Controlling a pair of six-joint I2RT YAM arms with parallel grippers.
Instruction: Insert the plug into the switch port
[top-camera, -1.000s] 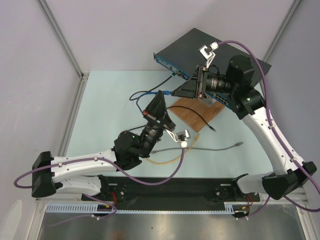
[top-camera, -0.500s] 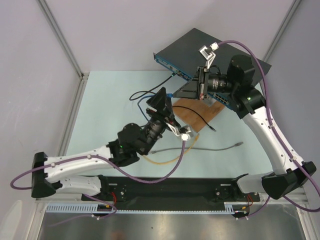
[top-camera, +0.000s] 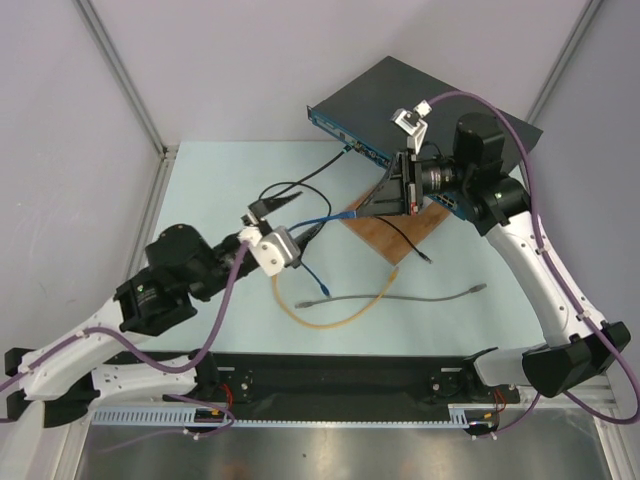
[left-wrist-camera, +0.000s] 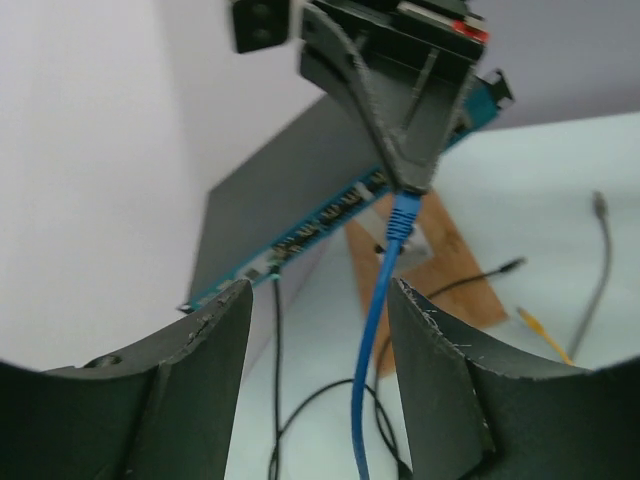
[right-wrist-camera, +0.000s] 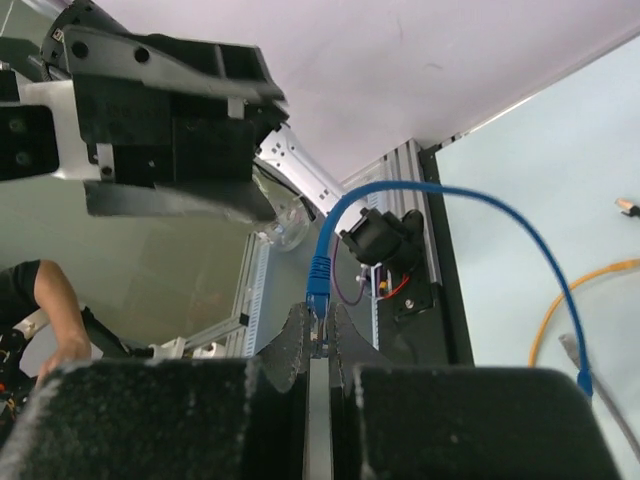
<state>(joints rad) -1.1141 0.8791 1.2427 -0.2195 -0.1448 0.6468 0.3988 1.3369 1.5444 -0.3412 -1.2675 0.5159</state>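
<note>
The right gripper (top-camera: 352, 212) has its two black fingers pressed together on the small blue moulded plug (right-wrist-camera: 319, 288), at the end of a thin blue cable (left-wrist-camera: 372, 330). The plug lies along the line of the fingers: its blue boot sticks out beyond the fingertips and the cable leaves from there, while its clear nose seems to sit between the fingers, toward the wrist. The large flat dark grey metal switch (top-camera: 400, 95) stands at the far side of the table, and its narrow teal-blue front face (top-camera: 340, 132), with the row of small sockets, looks toward the near left. In the top view the right gripper hangs just in front of this face, over the brown wooden board (top-camera: 400, 240), with its tips directed away from the sockets to the near left. The switch is therefore behind the hand and not ahead of it, and the long axis of the plug runs roughly across toward the face. I judge that the coming move depends on the left gripper closing on the blue cable, to take it from the right gripper. The left gripper (left-wrist-camera: 318, 295) is farther from the switch. Its fingers are wide apart, and the blue cable passes between them without touching.
</note>
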